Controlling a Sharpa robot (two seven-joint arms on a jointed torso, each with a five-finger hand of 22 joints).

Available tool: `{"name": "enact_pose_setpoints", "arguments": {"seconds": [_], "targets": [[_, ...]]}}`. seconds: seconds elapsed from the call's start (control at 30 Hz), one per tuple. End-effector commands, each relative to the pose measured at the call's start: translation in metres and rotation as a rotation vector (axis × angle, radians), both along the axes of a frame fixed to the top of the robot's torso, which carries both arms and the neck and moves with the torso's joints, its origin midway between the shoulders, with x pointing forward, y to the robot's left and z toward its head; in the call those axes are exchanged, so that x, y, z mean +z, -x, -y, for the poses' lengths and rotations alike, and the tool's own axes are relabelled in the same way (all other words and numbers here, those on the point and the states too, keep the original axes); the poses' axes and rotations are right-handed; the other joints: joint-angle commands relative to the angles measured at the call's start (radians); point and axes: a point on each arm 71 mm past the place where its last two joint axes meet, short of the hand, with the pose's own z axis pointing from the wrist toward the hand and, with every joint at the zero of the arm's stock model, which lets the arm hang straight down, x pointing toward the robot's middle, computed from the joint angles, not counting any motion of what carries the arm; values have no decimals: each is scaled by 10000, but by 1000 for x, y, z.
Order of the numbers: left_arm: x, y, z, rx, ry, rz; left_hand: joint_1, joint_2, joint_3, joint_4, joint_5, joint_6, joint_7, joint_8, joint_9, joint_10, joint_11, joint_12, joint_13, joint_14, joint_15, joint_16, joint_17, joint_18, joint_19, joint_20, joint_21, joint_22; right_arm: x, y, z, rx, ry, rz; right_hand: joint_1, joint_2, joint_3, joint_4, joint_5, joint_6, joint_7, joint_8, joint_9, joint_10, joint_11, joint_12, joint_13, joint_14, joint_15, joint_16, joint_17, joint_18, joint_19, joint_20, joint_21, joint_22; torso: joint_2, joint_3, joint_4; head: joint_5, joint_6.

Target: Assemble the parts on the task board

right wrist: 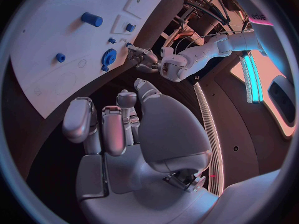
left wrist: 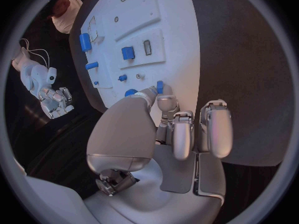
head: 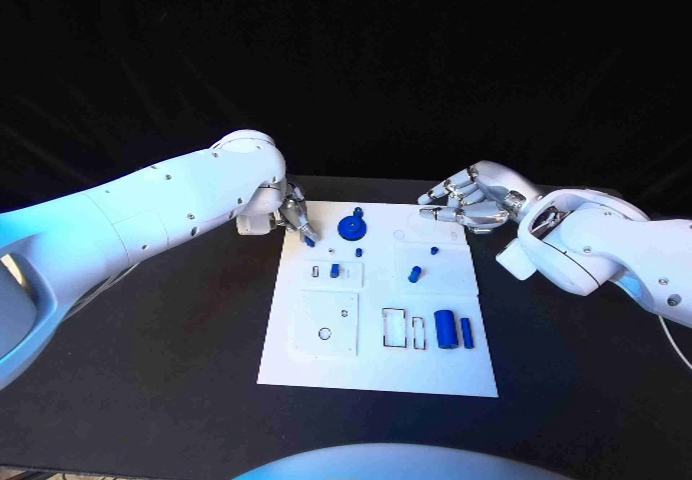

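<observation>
The left arm is seen reaching in from the left, its elbow raised, with the left hand [head: 293,217] lowered at the far-left edge of the task board [head: 378,350]. A small blue part [head: 309,240] is pinched between the thumb and a fingertip of that hand, right at the board's left margin; in the left wrist view the same small blue part [left wrist: 160,87] is seen at the tips of the thumb and one finger [left wrist: 166,103], while the other fingers are held straight and apart above the dark table [left wrist: 249,74].

The right arm is bent in from the right, and the right hand [head: 469,201] is held off the board, just beyond its far-right corner. Its fingers are curled loosely inward, and nothing is seen between them; in the right wrist view the right hand [right wrist: 124,129] is shown with fingers half bent and apart, above the board's edge.

Just right of the left hand, on the far part of the board, a blue gear [head: 351,227] is seated. Nearer the middle, a short blue peg [head: 335,270] and a tilted blue pin [head: 414,272] are found. Well apart from both hands, at the near right of the board, a blue cylinder [head: 446,328] is laid beside a thinner blue bar [head: 466,331].
</observation>
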Motion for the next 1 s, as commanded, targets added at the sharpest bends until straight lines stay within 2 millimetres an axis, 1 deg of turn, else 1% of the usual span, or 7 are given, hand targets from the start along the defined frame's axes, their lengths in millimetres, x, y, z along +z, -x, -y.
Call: {"name": "enact_pose_setpoints", "arguments": {"seconds": [0.03, 0.17, 0.33, 0.47, 0.7, 0.83, 1.0], "targets": [[2, 3, 5, -308, 438, 216, -61, -162, 1561, -1404, -23, 34, 50, -7, 3, 88, -15, -48, -18, 1051, 52, 24, 2631, -32, 505, 36, 45, 1306, -1, 1, -2, 164, 20, -33, -41, 96, -6, 58, 47, 27, 17, 39, -16, -42, -24, 8, -2, 559, 76, -17, 512, 112, -65, 7, -33, 14, -7, 1, 11, -23, -68], [6, 8, 6, -586, 441, 648, -89, -203, 1627, -1412, -28, 45, 49, -1, 0, 100, -15, -50, -31, 1051, 54, 24, 2631, -40, 518, 37, 73, 1337, -1, 1, -1, 139, 23, -33, -49, 112, -3, 73, 51, 30, 18, 41, -16, -39, -23, 11, -4, 560, 76, -18, 512, 111, -62, 7, -32, 17, -20, 12, 12, 22, -28], [11, 18, 7, -875, 560, 1102, -135, -268, 1716, -1417, -35, 75, 42, 12, -3, 147, -19, -15, -8, 1051, 55, 24, 2631, -50, 535, 38, 110, 1377, 0, 1, 0, 102, 29, -38, -49, 112, -3, 73, 51, 30, 18, 41, -16, -39, -23, 11, -4, 560, 76, -18, 512, 111, -62, 7, -32, 17, -61, 27, 48, 12, -7], [13, 27, 7, -1059, 701, 1408, -168, -320, 1790, -1422, -38, 105, 33, 23, -7, 191, -27, 17, 15, 1051, 52, 24, 2631, -58, 552, 36, 144, 1412, -1, 1, 1, 76, 35, -45, -52, 121, -2, 82, 58, 31, 18, 42, -16, -40, -22, 12, -6, 560, 77, -21, 509, 112, -65, 7, -35, 10, -73, 24, 65, -12, 25], [4, 43, 3, -1251, 917, 1497, -203, -409, 1915, -1445, -39, 153, 19, 33, -18, 259, -42, 63, 50, 1051, 43, 24, 2631, -71, 576, 28, 193, 1464, -1, 1, 3, 37, 31, -48, -52, 121, -2, 82, 58, 31, 18, 42, -16, -40, -22, 12, -6, 560, 77, -21, 509, 112, -65, 7, -35, 10, -70, 20, 72, 27, 37], [-3, 49, 1, -1268, 956, 1482, -225, -463, 2002, -1460, -39, 189, 12, 35, -28, 320, -50, 116, 104, 1051, 35, 24, 2631, -78, 590, 21, 220, 1494, -1, 0, 2, 43, 28, -46, -52, 121, -2, 82, 58, 31, 18, 42, -16, -40, -22, 12, -6, 560, 77, -21, 509, 112, -65, 7, -35, 10, -82, 13, 104, 54, 11], [-10, 54, 1, -1326, 977, 1365, -255, -500, 2094, -1471, -38, 236, 1, 46, -35, 394, -62, 186, 179, 1051, 24, 24, 2631, -87, 608, 11, 256, 1532, -1, 0, 2, 47, 27, -45, -52, 121, -2, 82, 58, 31, 18, 42, -16, -40, -22, 12, -6, 560, 77, -21, 509, 112, -65, 7, -35, 10, -64, 10, 69, 90, 10]]}}
